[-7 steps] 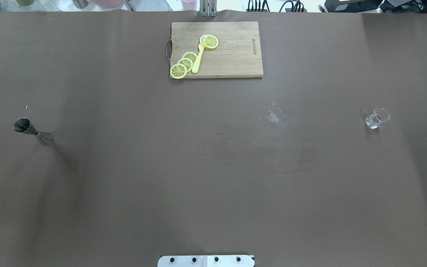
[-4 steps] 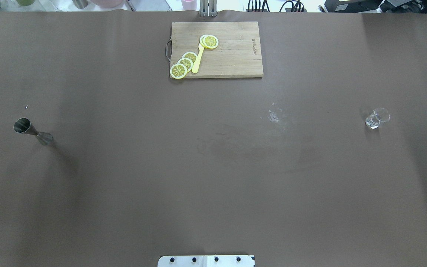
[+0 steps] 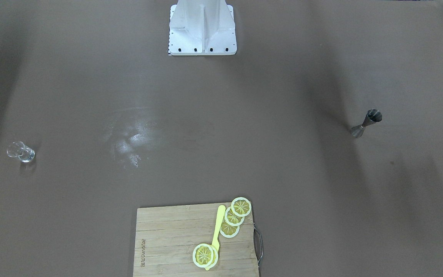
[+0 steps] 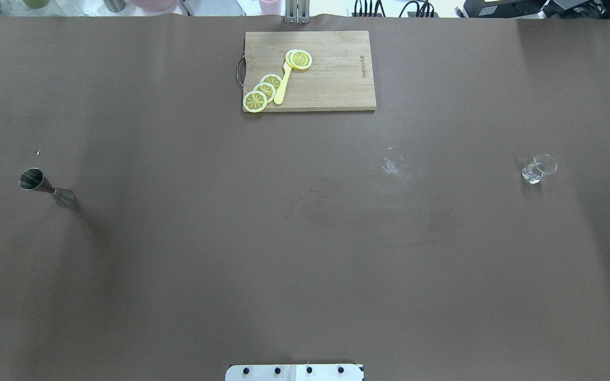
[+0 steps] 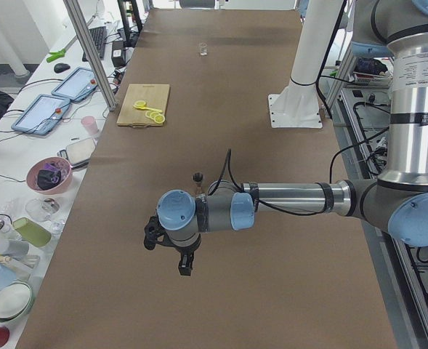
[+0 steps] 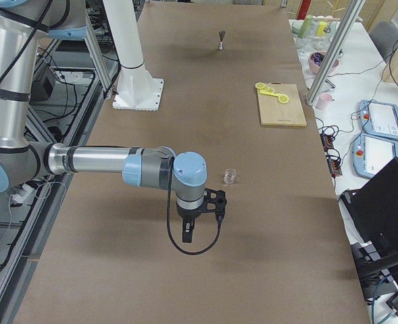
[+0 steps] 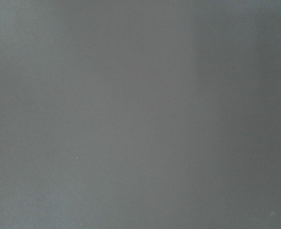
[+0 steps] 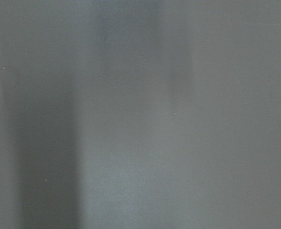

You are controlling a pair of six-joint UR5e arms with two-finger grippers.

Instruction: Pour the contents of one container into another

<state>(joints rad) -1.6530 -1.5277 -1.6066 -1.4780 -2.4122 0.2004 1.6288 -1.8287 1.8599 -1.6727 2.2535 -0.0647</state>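
Note:
The steel jigger (image 4: pixel 48 188) stands upright on the brown table at the far left; it also shows in the front view (image 3: pixel 365 123). The clear glass cup (image 4: pixel 537 169) stands at the far right, again in the front view (image 3: pixel 21 152). Only the side views show the arms. My left gripper (image 5: pixel 185 268) hangs over the table, short of the jigger (image 5: pixel 197 177) toward the table's end. My right gripper (image 6: pixel 187 235) hangs beside the glass (image 6: pixel 230 176). Whether either gripper is open or shut I cannot tell. Both wrist views show only blurred table.
A wooden cutting board (image 4: pixel 331 79) with lemon slices (image 4: pixel 262 91) and a yellow utensil (image 4: pixel 283 84) lies at the table's far middle. A white smear (image 4: pixel 391 166) marks the table right of centre. The robot base (image 4: pixel 294 372) sits at the near edge.

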